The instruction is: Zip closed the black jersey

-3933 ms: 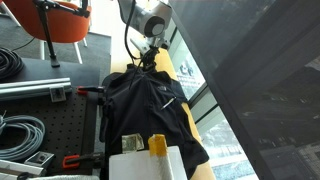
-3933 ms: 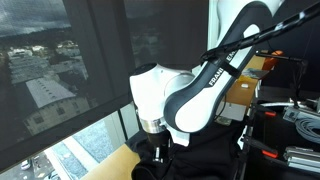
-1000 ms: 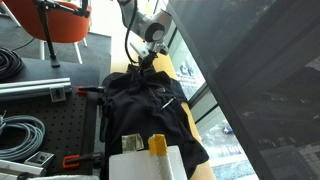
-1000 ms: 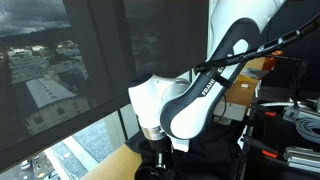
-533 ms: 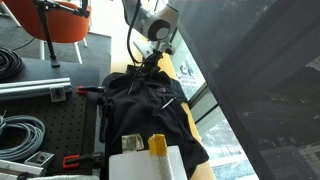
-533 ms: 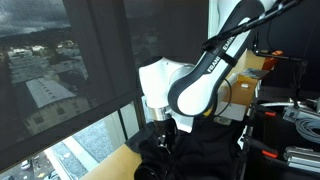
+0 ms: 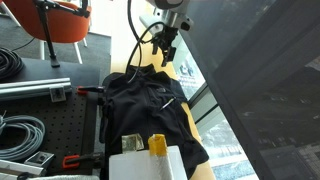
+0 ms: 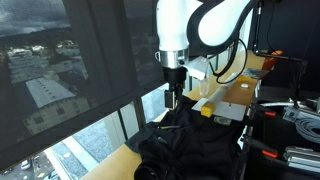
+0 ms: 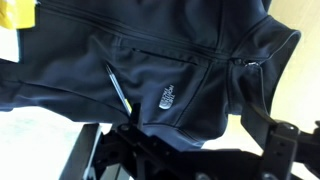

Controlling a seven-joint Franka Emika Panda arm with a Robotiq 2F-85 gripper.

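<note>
The black jersey (image 7: 150,105) lies spread over the table, also seen in an exterior view (image 8: 195,140). In the wrist view the jersey (image 9: 150,60) fills the frame. Its zip line (image 9: 190,52) runs across the front to the collar (image 9: 262,45), and the two front halves lie together along it. A small white mark (image 9: 167,96) sits on the chest. My gripper (image 7: 168,45) hangs well above the collar end, apart from the fabric, and shows the same in an exterior view (image 8: 175,90). The gripper (image 9: 205,150) is open with nothing between its fingers.
A yellow block (image 7: 157,145) and a white box (image 7: 145,165) rest at the jersey's hem. Orange chair (image 7: 60,20), coiled cables (image 7: 20,130) and a red clamp (image 7: 72,160) lie beside the table. A shaded window (image 8: 60,80) runs alongside. Cardboard boxes (image 8: 245,90) stand behind.
The gripper has opened, let go at the jersey's collar and risen clear above the fabric. The jersey stays put.
</note>
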